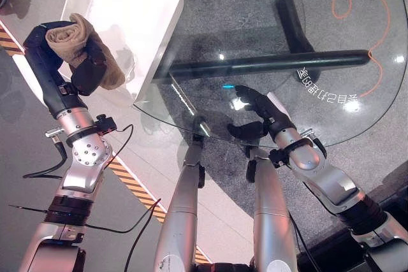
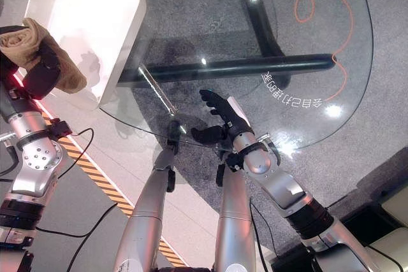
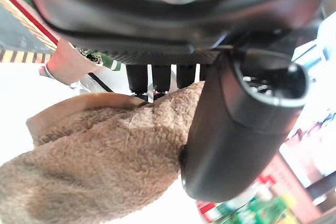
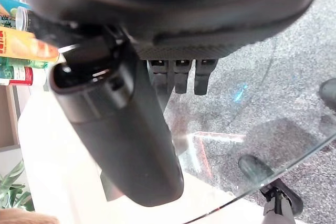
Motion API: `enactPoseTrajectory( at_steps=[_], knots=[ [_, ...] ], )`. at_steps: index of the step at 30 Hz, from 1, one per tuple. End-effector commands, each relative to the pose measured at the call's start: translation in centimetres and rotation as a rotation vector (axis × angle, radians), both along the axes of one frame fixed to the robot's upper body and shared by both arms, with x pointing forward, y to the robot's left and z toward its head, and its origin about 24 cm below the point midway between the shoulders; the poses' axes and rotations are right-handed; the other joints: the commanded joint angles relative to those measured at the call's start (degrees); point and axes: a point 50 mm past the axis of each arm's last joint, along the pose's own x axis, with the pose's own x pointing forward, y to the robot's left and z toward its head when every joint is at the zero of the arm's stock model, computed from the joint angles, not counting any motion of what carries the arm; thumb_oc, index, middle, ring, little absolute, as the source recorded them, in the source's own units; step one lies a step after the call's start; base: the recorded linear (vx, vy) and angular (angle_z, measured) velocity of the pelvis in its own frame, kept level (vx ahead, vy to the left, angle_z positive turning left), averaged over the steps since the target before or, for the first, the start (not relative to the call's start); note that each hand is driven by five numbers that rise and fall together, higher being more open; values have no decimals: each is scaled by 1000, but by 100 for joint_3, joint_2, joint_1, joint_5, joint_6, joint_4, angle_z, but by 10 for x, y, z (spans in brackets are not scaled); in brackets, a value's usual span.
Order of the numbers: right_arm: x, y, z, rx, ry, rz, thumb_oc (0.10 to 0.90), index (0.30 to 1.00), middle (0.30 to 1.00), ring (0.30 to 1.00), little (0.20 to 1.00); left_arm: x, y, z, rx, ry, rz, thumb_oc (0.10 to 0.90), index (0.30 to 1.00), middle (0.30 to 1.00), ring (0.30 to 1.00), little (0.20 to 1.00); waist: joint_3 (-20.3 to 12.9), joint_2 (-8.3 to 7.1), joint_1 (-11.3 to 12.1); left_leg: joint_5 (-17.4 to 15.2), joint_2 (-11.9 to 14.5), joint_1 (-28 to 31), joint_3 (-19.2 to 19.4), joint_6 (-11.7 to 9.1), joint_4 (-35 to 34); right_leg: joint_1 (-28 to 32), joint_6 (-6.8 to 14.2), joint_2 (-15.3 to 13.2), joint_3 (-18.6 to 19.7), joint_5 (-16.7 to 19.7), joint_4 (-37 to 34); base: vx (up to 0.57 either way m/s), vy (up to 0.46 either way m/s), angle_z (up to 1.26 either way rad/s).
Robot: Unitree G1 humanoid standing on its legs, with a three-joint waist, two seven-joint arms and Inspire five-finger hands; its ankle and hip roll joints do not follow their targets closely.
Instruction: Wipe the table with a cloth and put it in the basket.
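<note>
A round glass table (image 1: 331, 125) is taking up most of the scene, its clear top letting the grey speckled floor (image 1: 217, 4) show through. A dark tubular bar (image 1: 268, 63) of its frame is running left to right beneath the glass, and an orange curling line (image 1: 366, 23) is looping on the right part of the top.

A white basket (image 1: 127, 17) is sitting at the far left, its near right corner lying over the table's left edge.

The left hand (image 1: 86, 71) is hanging raised at the left, beside the basket's left rim, and it is grasping a tan fleecy cloth (image 1: 80, 46). In the left wrist view the fingers (image 3: 160, 77) are curling down onto the cloth (image 3: 105, 156) while the thumb (image 3: 236, 124) is pressing against its side, so the cloth is bunched in the hand and is sitting clear of the table, not yet inside the basket.

The right hand (image 2: 220, 116) is resting at the near edge of the glass, near the middle of the scene, well apart from the cloth. Its fingers (image 4: 176, 74) are reaching out straight and relaxed over the glass, holding nothing.

A black-and-yellow striped line (image 1: 131, 186) is crossing the floor at the near left.
</note>
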Motion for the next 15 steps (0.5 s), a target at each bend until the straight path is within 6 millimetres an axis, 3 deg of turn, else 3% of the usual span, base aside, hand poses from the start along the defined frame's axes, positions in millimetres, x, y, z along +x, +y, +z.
enactPoseTrajectory(
  at_steps=[1,15],
  knots=[
    [-12,9,-1,6,26,86,800,900,900,900,900,-12,11,48,70,-248,115,100,300,300,300,200,-158,239,-82,-859,-148,-277,896,395,942,-17,20,150,-307,757,-1112,31,67,-3],
    [-1,9,9,7,52,77,800,900,900,900,900,8,14,56,123,-198,191,100,300,300,300,200,-158,229,-160,-850,-139,-809,946,365,1129,-598,63,175,-270,859,-930,22,44,-2]
  ],
)
